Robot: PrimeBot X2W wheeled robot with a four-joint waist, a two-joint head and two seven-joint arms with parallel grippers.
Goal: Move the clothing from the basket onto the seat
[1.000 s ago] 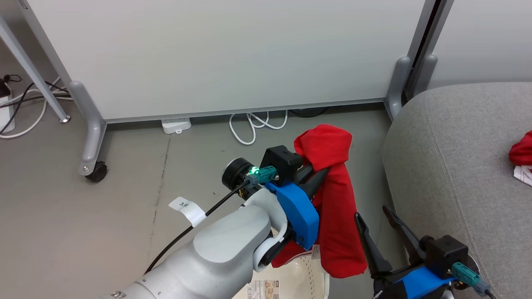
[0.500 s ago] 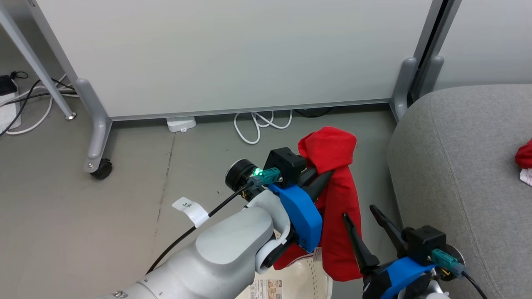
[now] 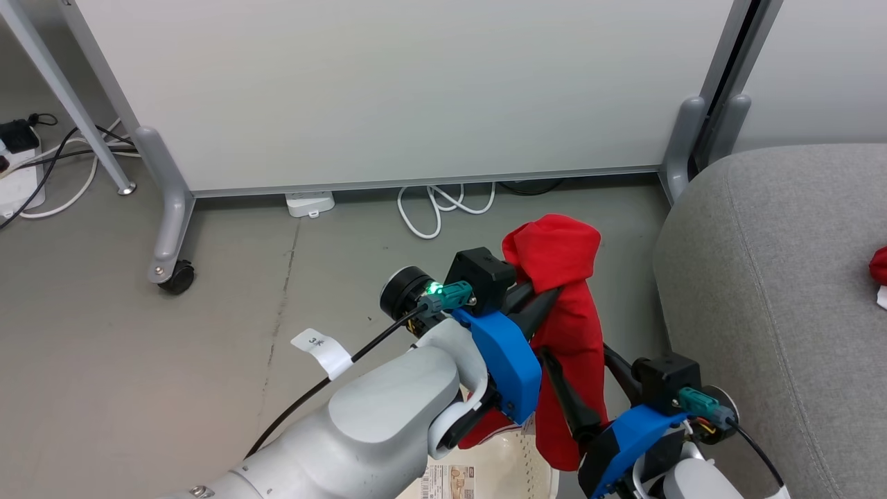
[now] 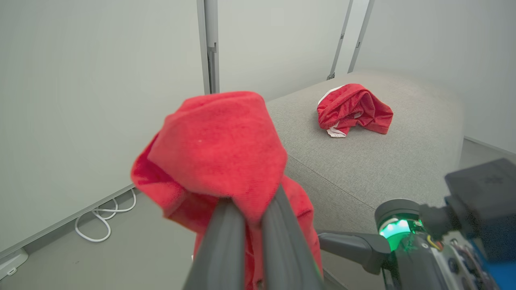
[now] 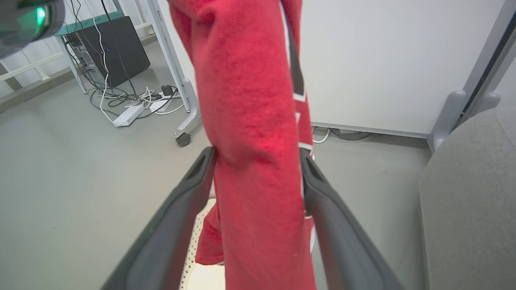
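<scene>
A red clothing piece [image 3: 565, 305] hangs in the air, pinched at its upper part by my left gripper [image 3: 544, 298], which is shut on it [image 4: 250, 201]. The fabric [image 4: 217, 149] bunches over the fingertips. My right gripper [image 3: 578, 360] stands open lower down, one finger on each side of the hanging cloth [image 5: 258, 161]; its fingers [image 5: 189, 177] flank the fabric. Below, a part of the cream perforated basket [image 3: 502, 461] shows. The grey seat [image 3: 776, 277] lies to the right, with a second red garment [image 4: 352, 108] crumpled on it.
A white partition panel [image 3: 388, 90] on a castered foot [image 3: 177, 277] stands behind. White cables [image 3: 443, 204] and a power strip [image 3: 310, 204] lie at its base. A black box with tangled cables [image 5: 117, 52] sits further off on the grey floor.
My right gripper has moved left to the hanging garment, and its open fingers now stand around it. The left gripper still holds the garment. The head camera has shifted slightly.
</scene>
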